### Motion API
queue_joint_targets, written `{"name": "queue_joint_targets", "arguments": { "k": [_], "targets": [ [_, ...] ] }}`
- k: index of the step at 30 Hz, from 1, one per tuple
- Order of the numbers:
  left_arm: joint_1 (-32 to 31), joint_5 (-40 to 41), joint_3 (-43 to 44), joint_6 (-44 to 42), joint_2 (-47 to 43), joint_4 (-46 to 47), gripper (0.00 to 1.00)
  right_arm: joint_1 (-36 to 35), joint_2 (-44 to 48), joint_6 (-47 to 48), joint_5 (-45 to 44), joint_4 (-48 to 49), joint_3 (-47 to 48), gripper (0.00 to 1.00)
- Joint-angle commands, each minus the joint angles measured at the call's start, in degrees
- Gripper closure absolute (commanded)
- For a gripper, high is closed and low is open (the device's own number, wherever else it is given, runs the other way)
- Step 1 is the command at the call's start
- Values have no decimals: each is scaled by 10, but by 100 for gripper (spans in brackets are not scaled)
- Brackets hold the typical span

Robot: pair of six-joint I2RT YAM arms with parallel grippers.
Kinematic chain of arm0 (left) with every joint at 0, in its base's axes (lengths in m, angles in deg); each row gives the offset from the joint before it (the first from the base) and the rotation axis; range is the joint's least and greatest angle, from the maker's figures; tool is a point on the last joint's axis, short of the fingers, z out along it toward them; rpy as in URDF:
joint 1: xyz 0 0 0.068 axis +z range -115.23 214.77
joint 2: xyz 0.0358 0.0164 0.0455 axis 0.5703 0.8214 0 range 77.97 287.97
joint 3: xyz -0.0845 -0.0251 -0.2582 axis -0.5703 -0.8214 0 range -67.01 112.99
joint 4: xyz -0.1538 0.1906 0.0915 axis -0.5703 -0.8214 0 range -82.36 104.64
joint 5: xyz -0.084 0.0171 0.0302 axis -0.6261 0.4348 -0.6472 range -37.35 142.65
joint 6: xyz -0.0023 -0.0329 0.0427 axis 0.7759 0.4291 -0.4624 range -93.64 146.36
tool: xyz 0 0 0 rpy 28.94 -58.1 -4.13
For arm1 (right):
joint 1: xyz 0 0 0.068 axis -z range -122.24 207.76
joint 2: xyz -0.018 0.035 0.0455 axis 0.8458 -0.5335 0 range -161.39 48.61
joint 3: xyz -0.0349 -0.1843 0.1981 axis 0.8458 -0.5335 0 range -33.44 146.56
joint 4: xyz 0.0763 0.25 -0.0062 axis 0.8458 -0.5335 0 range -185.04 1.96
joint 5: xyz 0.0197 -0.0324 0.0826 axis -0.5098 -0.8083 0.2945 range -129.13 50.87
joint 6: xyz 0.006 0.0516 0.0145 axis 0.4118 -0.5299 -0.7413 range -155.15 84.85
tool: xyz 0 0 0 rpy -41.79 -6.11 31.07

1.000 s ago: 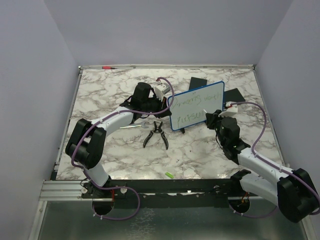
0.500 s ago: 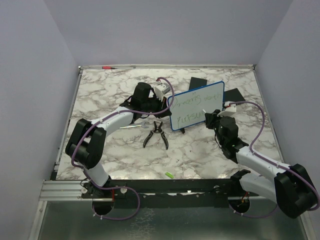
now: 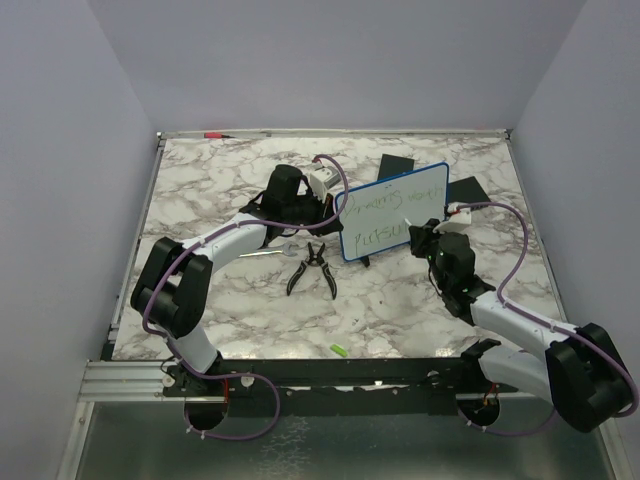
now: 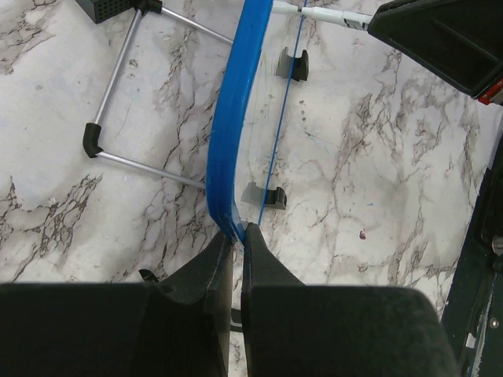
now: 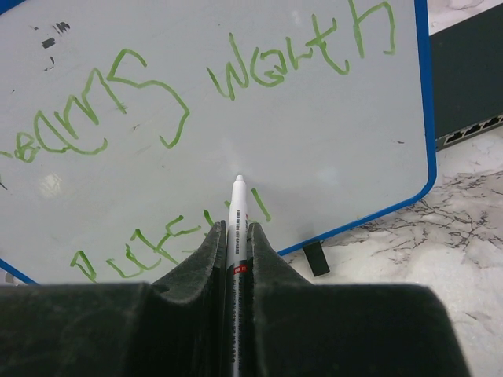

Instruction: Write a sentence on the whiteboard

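Robot lab; walled marble-topped bench (image 3: 380, 310)

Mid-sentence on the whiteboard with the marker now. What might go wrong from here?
1. The left pincer pinches only the blue frame edge of the whiteboard; marker pressure may twist or tip it on its small feet.
2. The marker in the right pincer points close to the second line of the sentence; a drift could overwrite those green strokes.
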Motion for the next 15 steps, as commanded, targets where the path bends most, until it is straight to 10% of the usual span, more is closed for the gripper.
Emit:
{"name": "queue_joint_targets", "arguments": {
  "k": [1, 15],
  "targets": [
    [-6, 21, 5, -18, 11, -21, 100, 2, -7, 6, -10, 20, -6, 99],
    [-6, 20, 5, -18, 11, -21, 100, 2, -17, 5, -11, 30, -5, 99]
  ]
}}
